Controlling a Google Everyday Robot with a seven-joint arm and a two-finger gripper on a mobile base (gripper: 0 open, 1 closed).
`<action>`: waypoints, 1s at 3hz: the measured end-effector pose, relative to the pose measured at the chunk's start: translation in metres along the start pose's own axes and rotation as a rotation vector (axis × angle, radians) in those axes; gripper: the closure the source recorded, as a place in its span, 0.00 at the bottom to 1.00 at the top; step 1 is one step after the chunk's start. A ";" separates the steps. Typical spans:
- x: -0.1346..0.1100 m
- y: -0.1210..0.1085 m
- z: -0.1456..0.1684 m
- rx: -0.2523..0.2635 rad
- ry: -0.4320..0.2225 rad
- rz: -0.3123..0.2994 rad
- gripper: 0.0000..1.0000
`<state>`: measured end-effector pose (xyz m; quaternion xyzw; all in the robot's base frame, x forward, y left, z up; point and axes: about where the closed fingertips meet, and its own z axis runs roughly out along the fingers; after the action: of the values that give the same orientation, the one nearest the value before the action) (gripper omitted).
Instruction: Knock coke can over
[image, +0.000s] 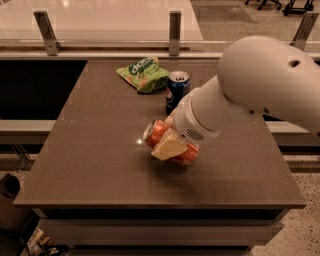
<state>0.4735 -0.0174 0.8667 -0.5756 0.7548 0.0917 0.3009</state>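
The coke can (159, 133) is orange-red with a silver top. It is tipped far over, its top pointing up and left, low over the brown table (90, 165). My gripper (171, 145) comes in from the right on a large white arm and is shut on the coke can. One pale finger (168, 148) lies across the can's front; the other is hidden behind it. The can's bottom end shows right of the finger.
A blue soda can (177, 90) stands upright just behind the gripper. A green chip bag (143, 74) lies at the table's back. A railing with metal posts (174, 31) runs behind the table. The table's front edge is near the bottom.
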 end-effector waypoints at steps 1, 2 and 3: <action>0.000 0.009 0.019 0.008 0.113 -0.027 1.00; -0.001 0.015 0.039 0.003 0.187 -0.050 1.00; -0.004 0.019 0.048 -0.007 0.202 -0.061 1.00</action>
<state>0.4731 0.0152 0.8264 -0.6058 0.7630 0.0268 0.2240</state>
